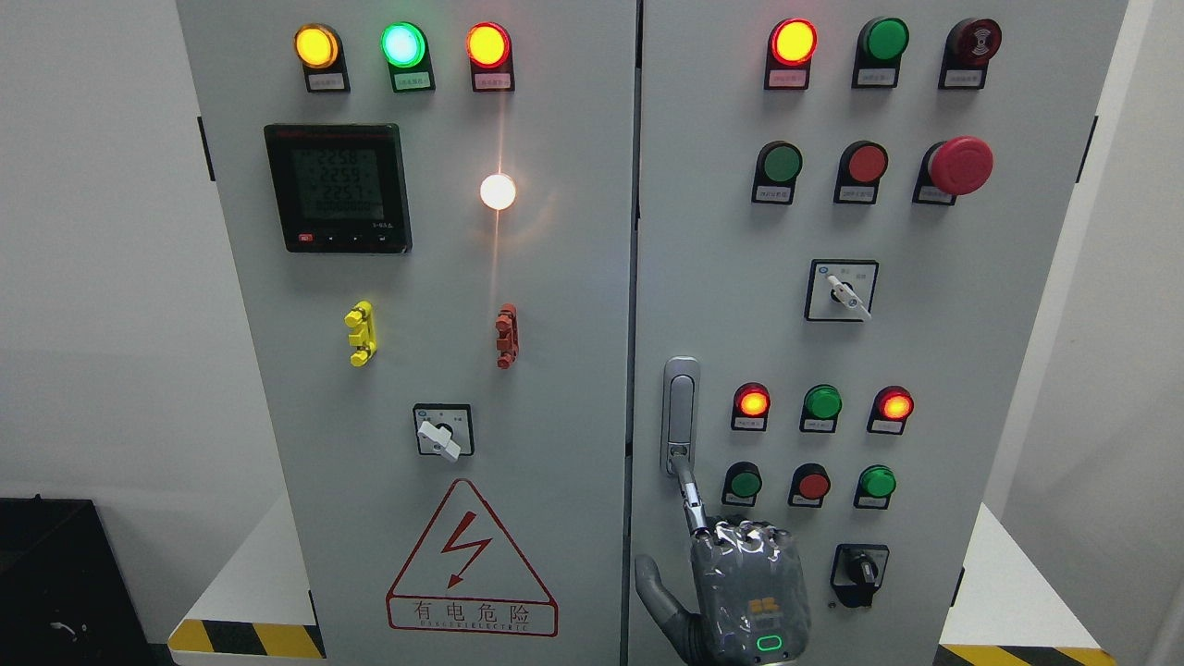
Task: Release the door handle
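Observation:
A silver door handle (681, 412) stands upright on the left edge of the cabinet's right door (971, 351). My right hand (740, 578) rises from the bottom edge just below it, back of the hand towards me. Its index finger (689, 499) is stretched up and its tip touches the handle's lower end. The other fingers are curled at the knuckles and the thumb (657, 587) sticks out to the left. The hand grasps nothing. My left arm does not show.
The grey cabinet's left door (555, 370) carries a meter, lamps, a rotary switch (441, 432) and a red warning triangle. Push buttons, lamps and rotary switches (858, 569) fill the right door close beside my hand. The plinth edges are striped yellow and black.

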Controlling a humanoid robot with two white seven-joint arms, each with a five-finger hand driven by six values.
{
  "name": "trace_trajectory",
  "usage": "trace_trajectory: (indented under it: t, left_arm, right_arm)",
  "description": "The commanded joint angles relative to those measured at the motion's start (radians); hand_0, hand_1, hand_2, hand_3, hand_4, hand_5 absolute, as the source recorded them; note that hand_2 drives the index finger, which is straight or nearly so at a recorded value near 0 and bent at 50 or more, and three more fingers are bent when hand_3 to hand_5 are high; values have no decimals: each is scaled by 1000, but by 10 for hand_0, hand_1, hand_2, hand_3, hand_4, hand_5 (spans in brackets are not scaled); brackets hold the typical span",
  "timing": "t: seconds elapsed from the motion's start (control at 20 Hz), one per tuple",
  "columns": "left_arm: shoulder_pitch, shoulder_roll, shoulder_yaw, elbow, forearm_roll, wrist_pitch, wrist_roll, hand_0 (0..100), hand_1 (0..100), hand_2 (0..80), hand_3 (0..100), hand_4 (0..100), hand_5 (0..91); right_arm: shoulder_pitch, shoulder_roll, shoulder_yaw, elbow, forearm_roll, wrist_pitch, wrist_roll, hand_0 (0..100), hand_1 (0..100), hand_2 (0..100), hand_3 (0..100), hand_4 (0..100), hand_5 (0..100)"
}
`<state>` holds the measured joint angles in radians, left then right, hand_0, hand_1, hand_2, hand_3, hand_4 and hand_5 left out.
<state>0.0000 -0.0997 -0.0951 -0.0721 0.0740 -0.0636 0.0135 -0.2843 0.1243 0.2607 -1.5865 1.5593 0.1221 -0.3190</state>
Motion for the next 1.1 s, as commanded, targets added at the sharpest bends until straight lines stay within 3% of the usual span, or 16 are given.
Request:
trace_trajectory:
  t: [0.0, 0.9, 1.05]
  left_arm:
    - [17, 0, 0, 0, 0, 1, 0, 120, 556, 0, 0, 0, 0]
    - [17, 0, 0, 0, 0, 1, 0, 120, 556, 0, 0, 0, 0]
    - [17, 0, 0, 0, 0, 1, 0, 120, 556, 0, 0, 0, 0]
  right_arm:
    - [1, 0, 3, 22, 1, -2, 1, 381, 275, 166, 1000, 1000, 1000]
    - [8, 0, 0, 8, -1, -4, -3, 378, 277, 171, 1000, 1000, 1000]
    - [8, -2, 2, -10, -2, -7, -9, 377, 277, 208, 1000, 1000, 1000]
